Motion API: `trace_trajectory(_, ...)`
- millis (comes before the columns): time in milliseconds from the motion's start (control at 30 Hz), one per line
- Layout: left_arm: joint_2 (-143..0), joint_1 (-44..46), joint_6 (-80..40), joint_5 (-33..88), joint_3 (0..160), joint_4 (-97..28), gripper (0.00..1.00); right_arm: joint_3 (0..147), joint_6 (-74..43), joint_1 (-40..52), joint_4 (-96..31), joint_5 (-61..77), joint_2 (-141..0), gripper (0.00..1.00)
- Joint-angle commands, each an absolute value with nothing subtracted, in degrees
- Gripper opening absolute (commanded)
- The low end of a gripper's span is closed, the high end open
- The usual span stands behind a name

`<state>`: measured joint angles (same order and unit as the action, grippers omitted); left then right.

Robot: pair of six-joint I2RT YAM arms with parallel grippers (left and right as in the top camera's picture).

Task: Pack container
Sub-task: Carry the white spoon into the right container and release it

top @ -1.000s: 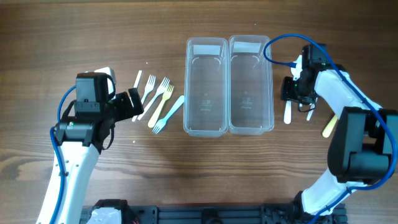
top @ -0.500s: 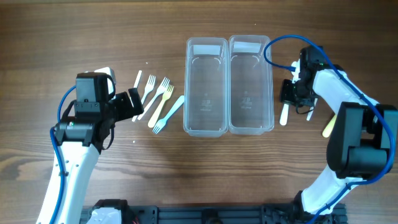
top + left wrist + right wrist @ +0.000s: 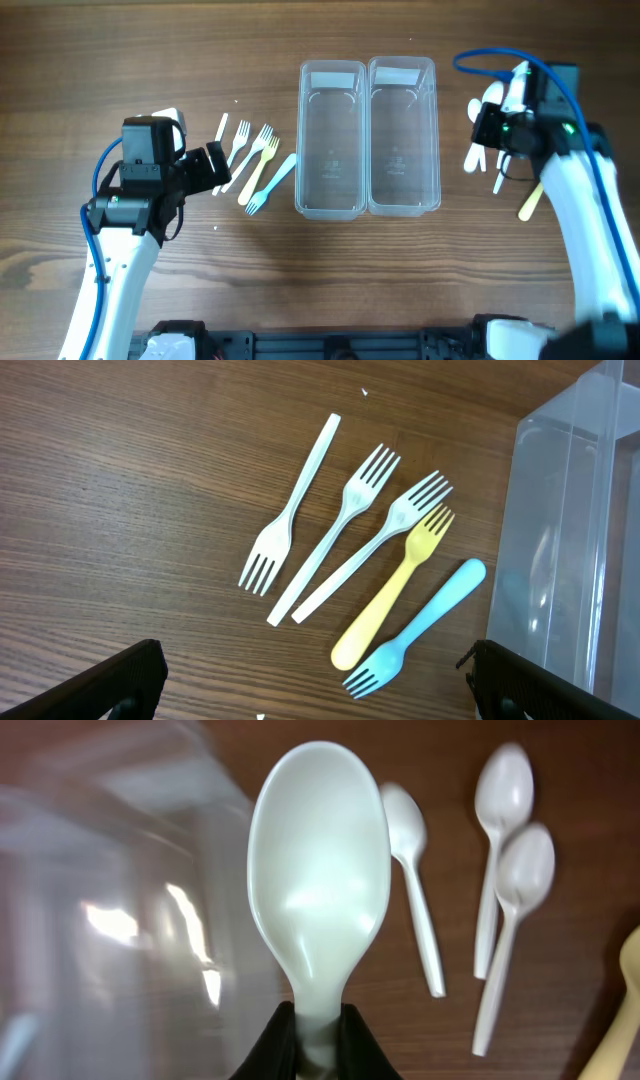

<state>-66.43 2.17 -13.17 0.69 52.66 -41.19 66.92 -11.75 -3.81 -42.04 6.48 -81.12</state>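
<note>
Overhead, containers: Two clear containers are seen side by side at the middle of the table. The left container and the right container touch along their long sides, and nothing is seen inside either.
Overhead, forks: Five forks are laid in a loose fan just left of the left container, apart from it.
Overhead, left gripper: The left gripper is held near the forks, on their left side, with nothing in it.
Overhead, right gripper: The right gripper is held over the table just right of the right container, with a white spoon pinched in it.
Overhead, yellow spoon: A yellow spoon is seen on the table beside the right arm.
Left wrist, fingers: The left fingers are spread wide at the lower corners, and nothing is touched by them.
Left wrist, forks: Three white forks are seen, then a yellow fork and a blue fork nearest the container wall.
Left wrist, tines: One white fork and the blue fork are pointed the opposite way to the others.
Right wrist, grip: The white spoon is clamped by its handle between the closed black fingers, bowl upward.
Right wrist, surroundings: The right container is seen blurred at the left. Three loose white spoons are seen on the table at the right.
</note>
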Motion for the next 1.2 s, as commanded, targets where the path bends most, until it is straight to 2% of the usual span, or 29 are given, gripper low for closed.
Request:
trace_trajectory(0, -66.5, 1.8, -12.2, 0.1, 53.7, -41.2, 1.0, 67.3, -13.0, -0.1, -41.3, 13.0, -76.1, 0.04)
trace_trajectory(167, -66.5, 1.8, -12.2, 0.1, 53.7, -41.2, 1.0, 65.6, -14.7, 7.3, -36.9, 12.5, -80.4, 0.05)
trace_trajectory(433, -66.5, 1.8, -12.2, 0.1, 53.7, -41.2, 1.0, 62.7, -18.0, 13.5, -27.8, 13.0, -97.4, 0.05)
trace_trajectory(533, -66.5, 1.8, -12.2, 0.1, 53.7, -41.2, 1.0, 62.7, -16.5, 15.4, -26.3, 12.9, -99.1, 0.13)
trace_trajectory(733, -66.5, 1.8, -12.2, 0.1, 53.7, -41.2, 1.0, 63.9, -13.7, 15.3, -28.4, 10.4, -95.9, 0.41)
trace_trajectory(933, -66.5, 1.8, -12.2, 0.1, 53.7, -41.2, 1.0, 66.1, -14.0, 6.8, -31.1, 0.5, -84.9, 0.48)
trace_trajectory(1033, -66.5, 1.8, -12.2, 0.1, 53.7, -41.2, 1.0, 66.1, -15.6, -1.7, -31.9, -1.8, -80.3, 0.5)
trace_trajectory(1167, -66.5, 1.8, -12.2, 0.1, 53.7, -41.2, 1.0, 65.3, -19.8, -14.4, -37.4, -1.8, -82.0, 0.49)
